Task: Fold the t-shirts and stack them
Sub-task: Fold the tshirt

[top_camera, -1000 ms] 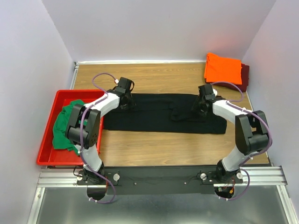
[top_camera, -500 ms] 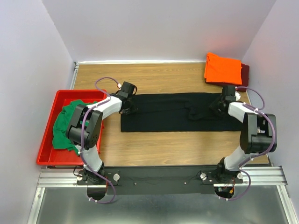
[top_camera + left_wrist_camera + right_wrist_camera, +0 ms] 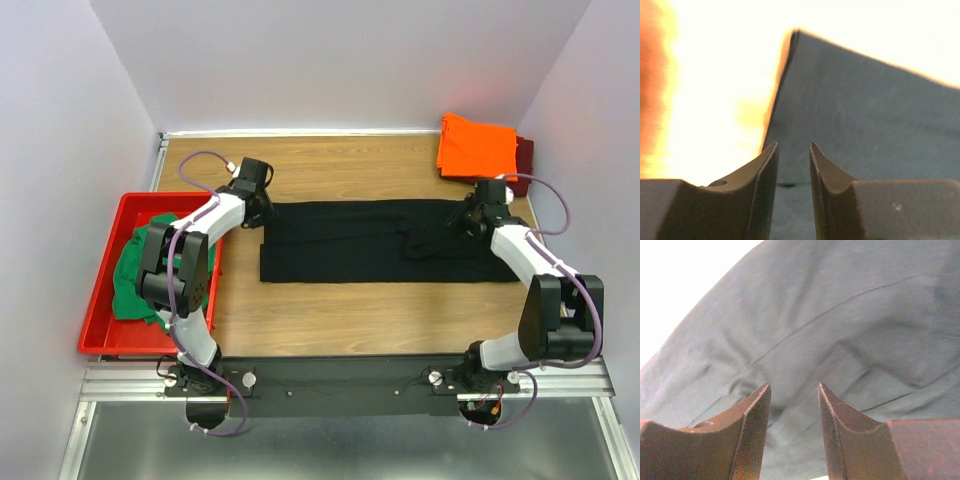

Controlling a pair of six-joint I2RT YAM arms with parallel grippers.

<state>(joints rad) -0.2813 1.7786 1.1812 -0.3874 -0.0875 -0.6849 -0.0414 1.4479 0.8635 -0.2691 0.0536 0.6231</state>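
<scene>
The black t-shirt (image 3: 380, 240) lies flat as a long folded strip across the middle of the table. My left gripper (image 3: 263, 207) hovers at its far-left corner, open with nothing between the fingers; in the left wrist view that gripper (image 3: 793, 145) points at the black cloth (image 3: 865, 110). My right gripper (image 3: 470, 220) is over the shirt's far-right end, and in the right wrist view this gripper (image 3: 794, 385) is open above wrinkled black cloth (image 3: 840, 315). A folded orange t-shirt (image 3: 478, 148) rests on a maroon one (image 3: 525, 160) at the back right. The green t-shirt (image 3: 138, 265) is bunched in the red tray (image 3: 100, 300).
The red tray sits at the table's left edge beside the left arm. The orange and maroon stack is close behind the right gripper. Bare wood (image 3: 350, 165) stretches behind the black shirt and in front of it (image 3: 370, 315).
The black shirt slid to the right with the right gripper. The left gripper has since opened wider and drawn back off the shirt's left corner. The right gripper has eased open a little.
</scene>
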